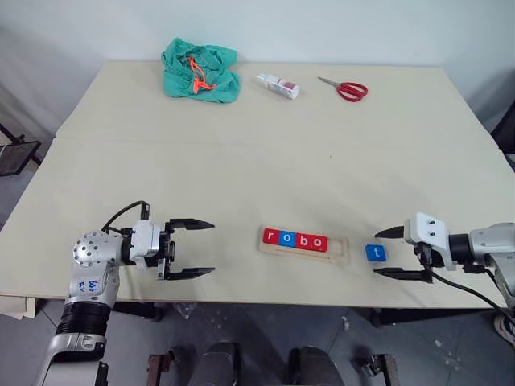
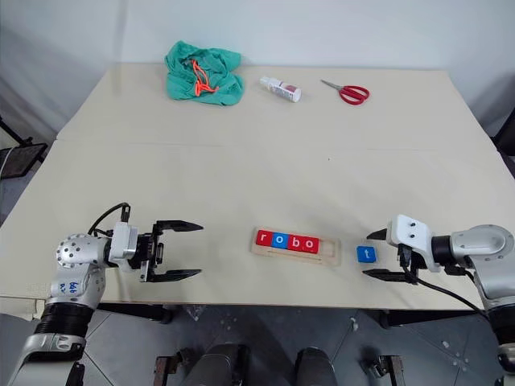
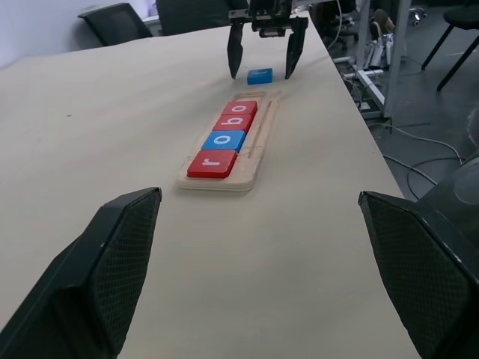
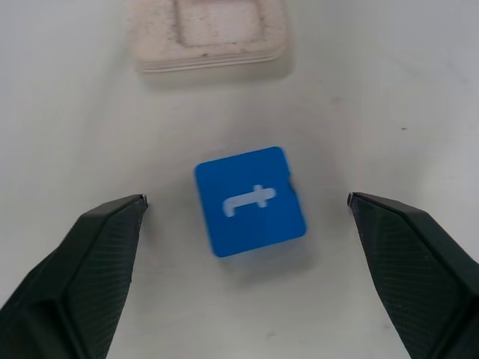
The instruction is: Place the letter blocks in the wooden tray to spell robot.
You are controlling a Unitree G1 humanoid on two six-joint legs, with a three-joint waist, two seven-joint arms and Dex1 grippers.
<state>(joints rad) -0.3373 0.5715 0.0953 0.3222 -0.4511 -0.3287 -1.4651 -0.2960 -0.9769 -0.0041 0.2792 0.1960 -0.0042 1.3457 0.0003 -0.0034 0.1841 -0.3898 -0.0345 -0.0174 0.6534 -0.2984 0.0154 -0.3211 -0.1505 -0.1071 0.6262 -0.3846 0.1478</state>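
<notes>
The table (image 1: 265, 169) carries all items. The wooden tray (image 1: 341, 252) lies near the front edge, between the two arms; four letter blocks (image 1: 295, 239) fill its slot from the left, reading r, o, b, o, which leaves the right-end cell bare for the last letter. The left pincer (image 1: 190, 248) hovers well apart from the tray, fingers spread, holding nothing. The right pincer (image 1: 392, 252) points at the blue t block (image 1: 375, 252), fingers apart on either side of it, positioned to close. That block lies flat on the table just beside the tray's bare end.
</notes>
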